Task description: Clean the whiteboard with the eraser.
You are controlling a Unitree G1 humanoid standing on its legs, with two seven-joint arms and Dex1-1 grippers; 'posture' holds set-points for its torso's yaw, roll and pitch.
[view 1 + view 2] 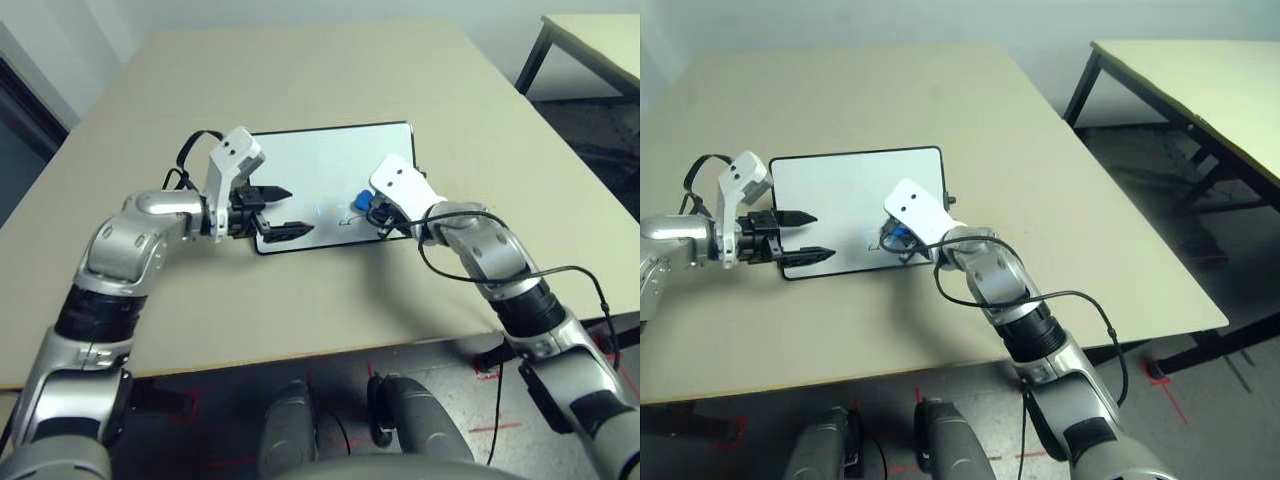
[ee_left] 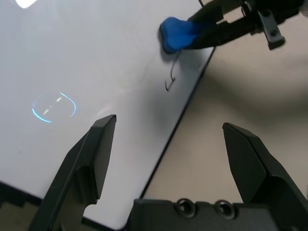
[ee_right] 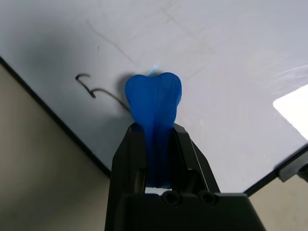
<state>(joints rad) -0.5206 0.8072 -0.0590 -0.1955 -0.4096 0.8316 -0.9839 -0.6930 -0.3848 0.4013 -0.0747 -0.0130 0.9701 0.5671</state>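
four cameras: a stereo pair on the head, one on each wrist
the two eye views look forward and down from the head, far enough back to take in the table (image 1: 290, 90), the whiteboard (image 1: 320, 160) and both forearms; the right eye view cuts off more of the left forearm and takes in more of the second table (image 1: 1200, 85). each wrist view looks along its own gripper's fingers from much nearer, onto part of the whiteboard and its edge; these two share the black scribble (image 3: 96, 90) and the blue eraser (image 3: 154, 101).

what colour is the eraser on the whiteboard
Plain bright blue; the eraser shows best in the right wrist view.
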